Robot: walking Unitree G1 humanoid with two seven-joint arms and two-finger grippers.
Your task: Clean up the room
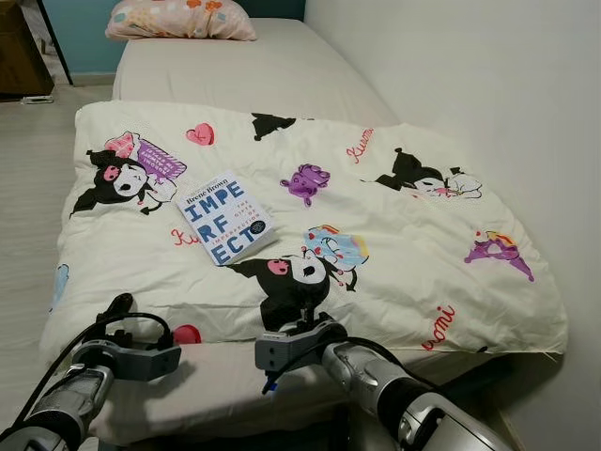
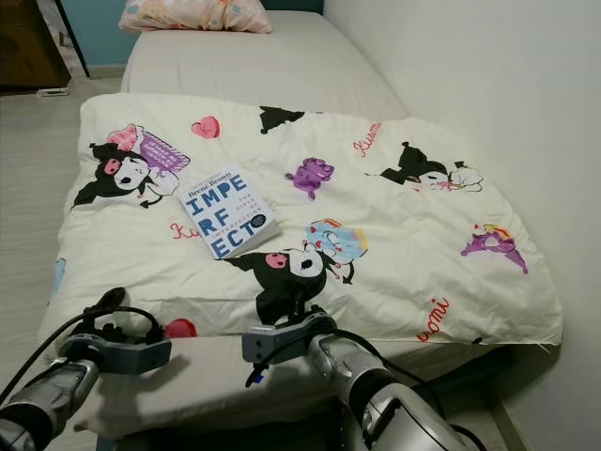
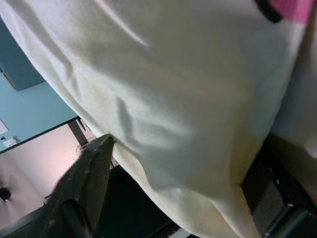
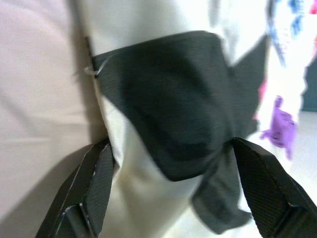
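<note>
A cream cartoon-printed quilt (image 1: 376,235) lies spread over the beige bed (image 1: 244,66), a white paperback book (image 1: 225,217) resting on it. Both hands are at its near edge: right hand (image 4: 173,188) spread around the fabric, left hand (image 3: 178,198) apparently spread too.

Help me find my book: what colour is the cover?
White book with teal and black lettering; clearest in left eye view.

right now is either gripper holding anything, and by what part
Nothing is gripped yet. Both the left gripper and right gripper have jaws open at the near edge of the blanket, the right straddling it.
</note>
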